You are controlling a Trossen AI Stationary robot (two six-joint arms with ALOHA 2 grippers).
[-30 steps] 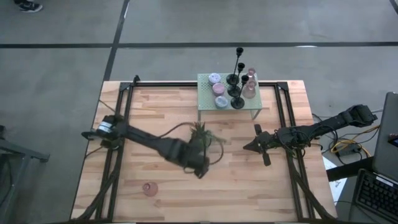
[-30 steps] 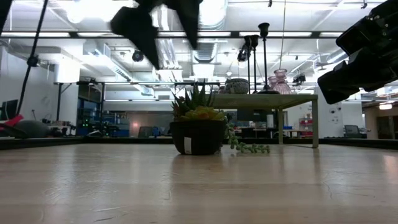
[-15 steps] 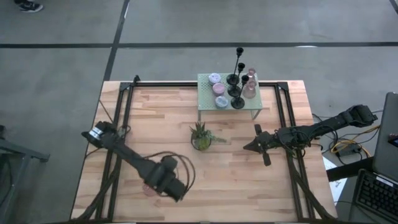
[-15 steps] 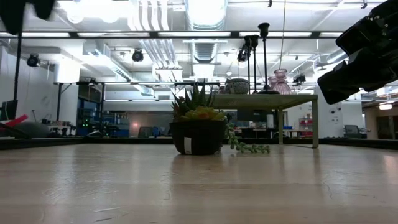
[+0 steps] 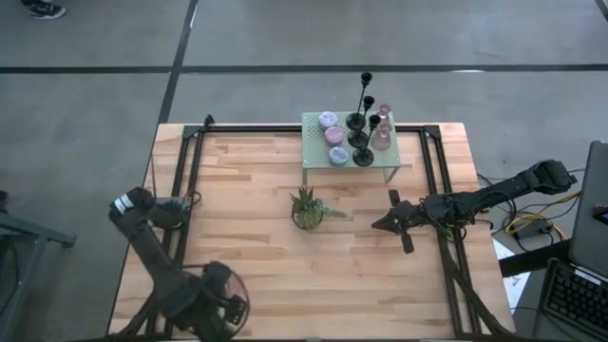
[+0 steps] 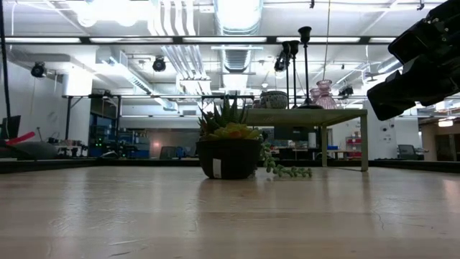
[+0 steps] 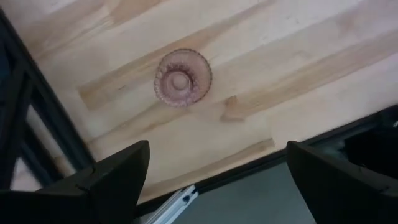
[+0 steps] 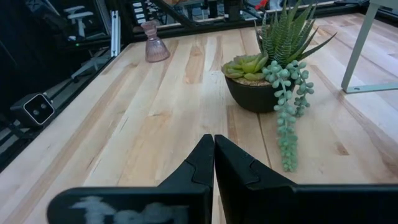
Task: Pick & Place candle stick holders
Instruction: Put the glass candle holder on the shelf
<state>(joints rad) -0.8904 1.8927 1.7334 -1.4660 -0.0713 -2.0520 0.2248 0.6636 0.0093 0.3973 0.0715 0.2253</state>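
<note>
A small round pink holder (image 7: pixel 182 78) stands alone on the wood table near its front left; it also shows far off in the right wrist view (image 8: pixel 154 42). My left gripper (image 7: pixel 217 180) is open above it, a finger out to each side, touching nothing. In the high view my left gripper (image 5: pixel 226 302) covers the holder. Three slim black candlesticks (image 5: pixel 361 119) and small lilac (image 5: pixel 328 120), pink (image 5: pixel 335 136) and blue (image 5: pixel 338 155) holders stand on the pale green rack (image 5: pixel 313 161) at the back. My right gripper (image 5: pixel 380 224) is shut and empty at mid right.
A potted spiky plant (image 5: pixel 306 209) with a trailing strand stands mid-table, between my right gripper and the lone holder. Two pink glass pieces (image 5: pixel 382 128) share the rack. Black frame rails (image 5: pixel 180 190) run along the table's left and right sides. The table's front edge (image 7: pixel 205 180) lies close to the holder.
My left gripper has swung from beside the plant toward the table's near left corner and now hangs over the lone pink holder. The plant has stayed in place.
</note>
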